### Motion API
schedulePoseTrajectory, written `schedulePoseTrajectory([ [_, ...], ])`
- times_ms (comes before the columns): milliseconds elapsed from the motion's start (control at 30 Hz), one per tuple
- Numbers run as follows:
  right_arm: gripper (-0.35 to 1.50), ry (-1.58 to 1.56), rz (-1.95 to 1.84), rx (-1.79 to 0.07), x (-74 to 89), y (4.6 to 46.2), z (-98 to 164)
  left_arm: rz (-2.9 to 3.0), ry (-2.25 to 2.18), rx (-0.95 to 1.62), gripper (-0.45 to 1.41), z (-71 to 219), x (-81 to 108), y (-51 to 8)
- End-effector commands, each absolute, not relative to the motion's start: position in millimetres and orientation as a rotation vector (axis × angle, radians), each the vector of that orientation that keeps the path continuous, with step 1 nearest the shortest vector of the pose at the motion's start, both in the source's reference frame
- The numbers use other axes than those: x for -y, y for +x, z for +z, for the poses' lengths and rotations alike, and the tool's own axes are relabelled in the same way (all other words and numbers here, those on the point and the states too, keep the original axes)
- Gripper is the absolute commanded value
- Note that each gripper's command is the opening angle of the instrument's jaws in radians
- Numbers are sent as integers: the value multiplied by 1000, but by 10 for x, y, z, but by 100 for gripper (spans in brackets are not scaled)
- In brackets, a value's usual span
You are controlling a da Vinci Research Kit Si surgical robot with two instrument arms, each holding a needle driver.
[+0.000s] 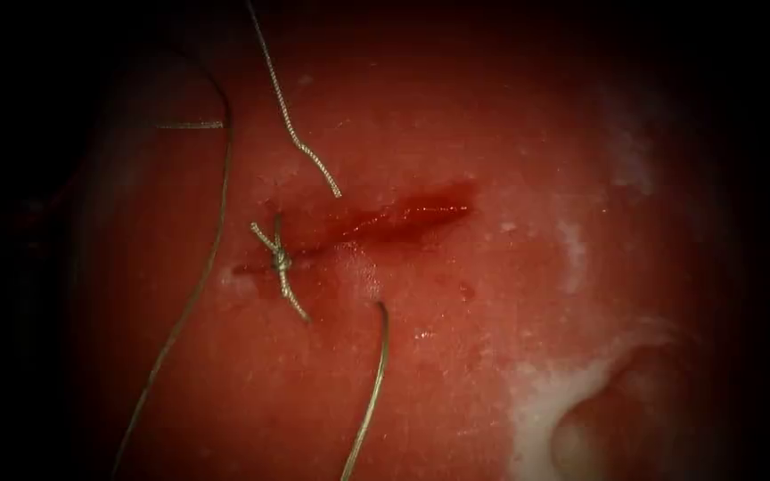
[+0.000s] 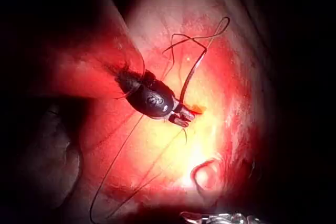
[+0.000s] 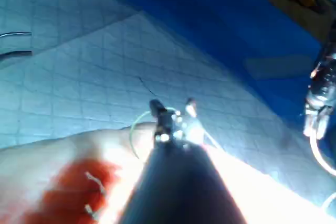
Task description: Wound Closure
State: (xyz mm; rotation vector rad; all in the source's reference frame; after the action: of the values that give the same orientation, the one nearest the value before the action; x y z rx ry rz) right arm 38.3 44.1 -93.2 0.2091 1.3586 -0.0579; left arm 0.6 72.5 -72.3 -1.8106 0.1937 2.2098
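Observation:
The cut [image 1: 385, 218] runs across the tissue [image 1: 492, 338], wet with red fluid. A finished knot [image 1: 280, 261] with short tails closes its left end. A braided thread end [image 1: 300, 147] hangs down and stops just above the cut. Long thin thread [image 1: 198, 285] curves down the left side. A smooth curved thread [image 1: 383, 374] rises from the lower edge, its end going into the tissue below the cut. My left tool [image 2: 184, 117] is shut on the needle [image 2: 194, 72] near one end. My right tool [image 3: 173, 105] is open and holds nothing, beyond the tissue's edge.
A pale hollow [image 1: 617, 419] dents the tissue at the lower right. White gridded cloth [image 3: 79, 77] and a blue drape [image 3: 210, 24] lie beyond the tissue. A pale strand [image 3: 134, 129] curves beside my right tool. A shiny instrument [image 3: 319, 98] hangs over the drape.

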Motion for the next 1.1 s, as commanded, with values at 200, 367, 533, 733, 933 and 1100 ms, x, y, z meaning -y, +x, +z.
schedulePoseTrajectory([
  [200,148,41,74,-1360,-501,351,-906,2215,-1810,-190,-35,-715,-721,-2],
  [367,148,-65,41,-1313,-528,332,-867,2215,-1813,-188,-35,-715,-721,-2],
  [533,144,-87,-56,-1241,-532,328,-814,2215,-1812,-190,-35,-715,-721,-3],
  [733,143,-104,-130,-1152,-525,341,-752,2215,-1812,-190,-35,-715,-720,-3],
  [933,136,-120,-148,-1121,-513,363,-738,2215,-1812,-190,-35,-715,-720,-3],
  [1100,-35,-62,-195,-1093,-508,357,-746,2215,-1812,-190,-35,-715,-720,-3],
])
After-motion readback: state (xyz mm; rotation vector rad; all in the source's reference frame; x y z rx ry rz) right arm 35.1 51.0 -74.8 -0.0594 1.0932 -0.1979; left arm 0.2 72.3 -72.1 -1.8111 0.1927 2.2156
